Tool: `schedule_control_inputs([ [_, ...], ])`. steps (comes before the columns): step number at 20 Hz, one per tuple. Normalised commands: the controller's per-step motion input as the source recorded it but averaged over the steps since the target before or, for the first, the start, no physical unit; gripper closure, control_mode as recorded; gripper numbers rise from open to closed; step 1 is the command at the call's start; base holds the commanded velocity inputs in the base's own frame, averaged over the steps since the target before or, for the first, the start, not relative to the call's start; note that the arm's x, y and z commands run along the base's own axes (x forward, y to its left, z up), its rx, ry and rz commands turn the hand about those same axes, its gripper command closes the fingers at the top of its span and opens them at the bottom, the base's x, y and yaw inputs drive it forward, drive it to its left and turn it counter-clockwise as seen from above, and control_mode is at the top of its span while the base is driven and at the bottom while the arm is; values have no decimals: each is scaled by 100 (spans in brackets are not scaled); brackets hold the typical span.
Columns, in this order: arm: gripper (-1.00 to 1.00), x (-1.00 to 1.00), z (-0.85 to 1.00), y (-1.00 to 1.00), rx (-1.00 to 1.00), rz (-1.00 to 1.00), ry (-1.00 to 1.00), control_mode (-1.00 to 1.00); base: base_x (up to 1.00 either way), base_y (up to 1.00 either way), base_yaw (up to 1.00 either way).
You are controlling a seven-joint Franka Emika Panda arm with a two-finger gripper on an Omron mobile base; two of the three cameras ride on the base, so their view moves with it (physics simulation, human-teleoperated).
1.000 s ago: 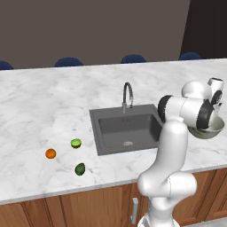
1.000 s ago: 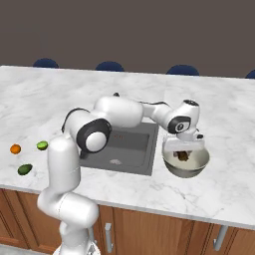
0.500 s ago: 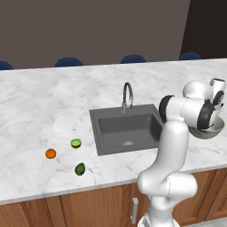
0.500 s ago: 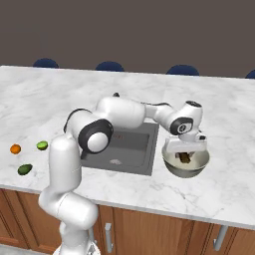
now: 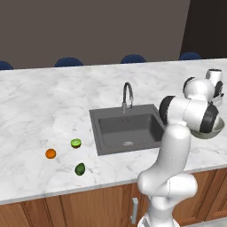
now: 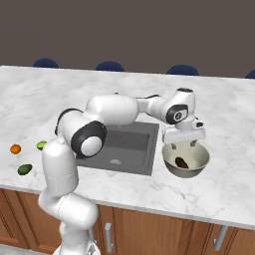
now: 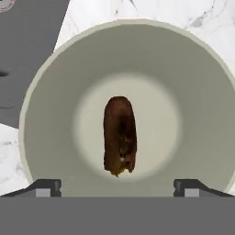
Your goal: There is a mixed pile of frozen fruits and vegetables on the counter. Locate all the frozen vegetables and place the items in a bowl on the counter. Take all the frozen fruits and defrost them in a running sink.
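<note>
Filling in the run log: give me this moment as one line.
gripper: open, above bowl | dark brown piece: lying in bowl, released | dark green piece, orange ball, lime-green piece: on counter

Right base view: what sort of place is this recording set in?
Most likely a rendered home kitchen island: a broad white marble counter over brown wooden cabinet fronts, with a dark grey square sink set into it. Dark blue chair backs line the far side.
</note>
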Motion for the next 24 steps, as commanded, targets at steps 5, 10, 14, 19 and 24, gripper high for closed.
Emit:
schedule_control_inputs([
  [5,-100,-22,48,45,20,-8,0,-100,0,0,0],
  [10,-100,-45,45,84,11,-4,-2,-100,0,0,0],
  [14,-100,-49,43,97,0,0,0,-100,0,0,0],
  [19,-100,-55,5,100,-3,0,-3,-100,0,0,0],
  [24,-100,-54,0,100,-3,0,-7,-100,0,0,0],
])
